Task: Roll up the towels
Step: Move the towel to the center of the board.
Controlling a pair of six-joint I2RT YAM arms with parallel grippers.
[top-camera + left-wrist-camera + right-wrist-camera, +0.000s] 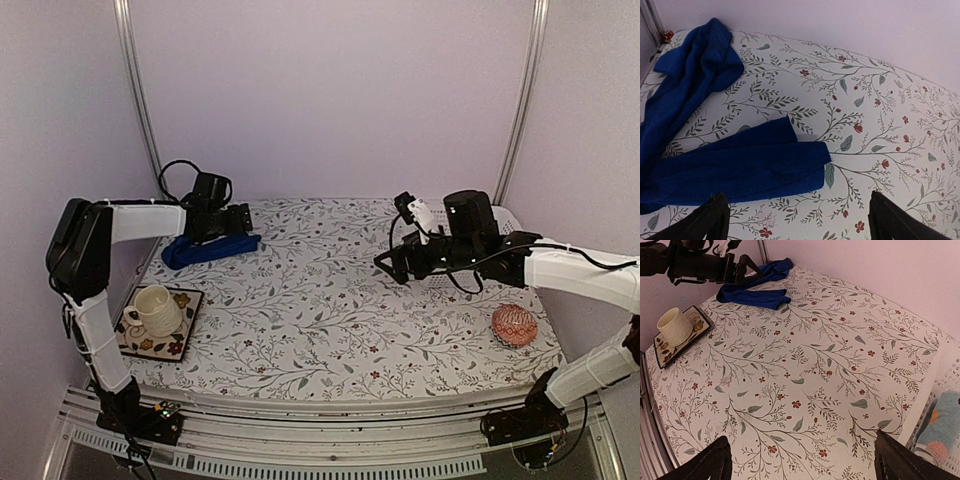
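Note:
The royal-blue towel [208, 250] lies loose and unrolled at the table's far left, one long flat strip [740, 170] pointing right and a crumpled part behind it. My left gripper [236, 222] hangs just over that strip's near edge, open, with bare cloth and table between its fingers [715, 216]. The light-blue towel [945, 415], with orange marks, lies inside a white basket [936, 371] at the far right. My right gripper [386, 264] hovers open over mid-table, right of centre, holding nothing [800, 452].
A cream cup [155, 308] stands on a flowered square tile [186, 338] at the near left. A round pink-red patterned ball [514, 324] rests at the near right. The basket [515, 218] is mostly hidden behind my right arm. Walls close in the back and sides.

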